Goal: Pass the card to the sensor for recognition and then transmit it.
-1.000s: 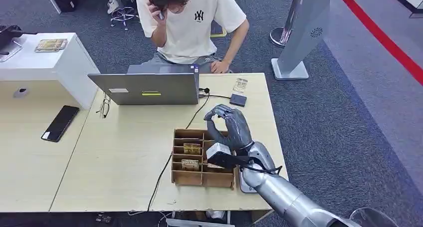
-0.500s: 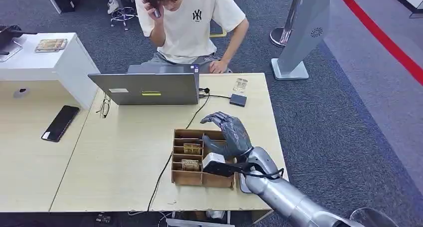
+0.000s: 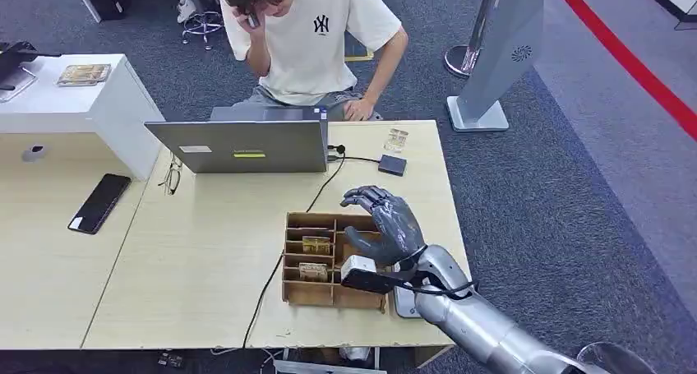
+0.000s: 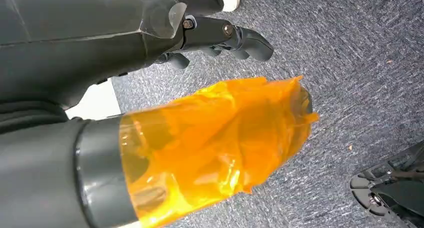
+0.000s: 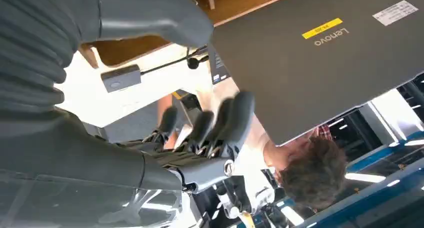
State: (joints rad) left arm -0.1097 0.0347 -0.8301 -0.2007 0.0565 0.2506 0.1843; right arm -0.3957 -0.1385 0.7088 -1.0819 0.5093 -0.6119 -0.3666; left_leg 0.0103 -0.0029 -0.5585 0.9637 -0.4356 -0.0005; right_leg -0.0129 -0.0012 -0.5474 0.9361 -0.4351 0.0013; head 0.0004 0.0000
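My right hand [image 3: 385,222] hovers over the right side of a wooden divided box [image 3: 296,292], fingers spread and holding nothing. Two gold-patterned cards [image 3: 316,244] lie in the box's left slots. The sensor, a small dark square [image 3: 392,164] on a cable, sits on the table beyond the hand. The right wrist view shows the thumb [image 5: 150,17] and fingers [image 5: 220,123] apart, with the sensor [image 5: 120,77] past them. My left hand [image 4: 215,138], its thumb wrapped in orange tape, hangs over the carpet with nothing in it.
An open laptop [image 3: 246,146] stands at the table's far side, and a person [image 3: 316,37] sits behind it. A clear card [image 3: 396,139] lies by the far edge. A phone [image 3: 100,201] and glasses [image 3: 172,177] lie to the left. A white cabinet [image 3: 74,103] stands at far left.
My right hand has sunk and drawn back a little over the box. Its fingers have uncurled from a pinch-like curl to a spread pose.
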